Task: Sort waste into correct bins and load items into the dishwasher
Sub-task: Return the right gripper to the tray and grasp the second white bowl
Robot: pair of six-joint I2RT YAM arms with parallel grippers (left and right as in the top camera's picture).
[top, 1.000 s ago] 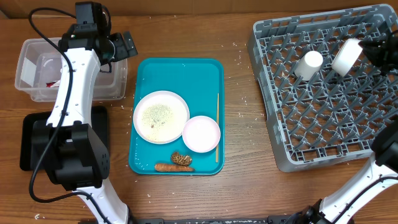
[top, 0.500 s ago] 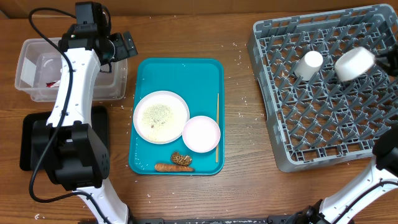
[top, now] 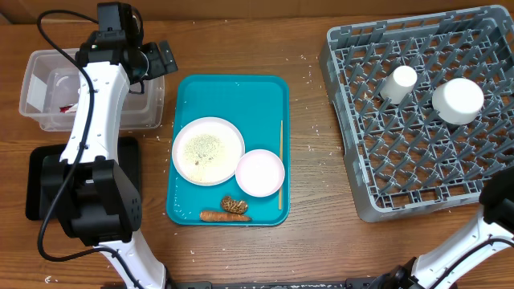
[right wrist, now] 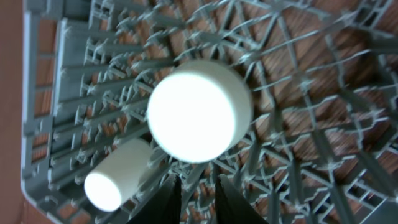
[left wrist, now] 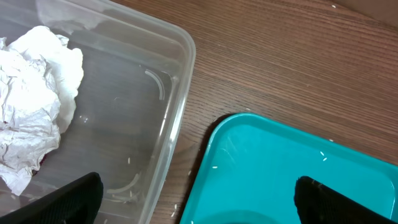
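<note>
Dishes were split between two places. A white bowl (top: 458,100) and a smaller white cup (top: 399,83) sat upside down among the pegs of the grey dish rack (top: 385,185), near each other but apart. The large plate (top: 229,136), dusted with rice grains (top: 201,148), and the small plate (top: 259,172) lay just beside each other on the teal tray (top: 193,88). A chopstick (top: 281,164) lay along that tray's right side, and a carrot piece (top: 215,215) and a brown scrap (top: 234,205) lay at its near edge. The clear tub (top: 32,116) held a crumpled tissue (left wrist: 34,118). The right gripper (right wrist: 198,199) hung over the rack with its fingers narrowly parted, holding nothing. The left gripper (left wrist: 199,205) was spread wide and empty, straddling the tub's wall and the teal tray's corner.
</note>
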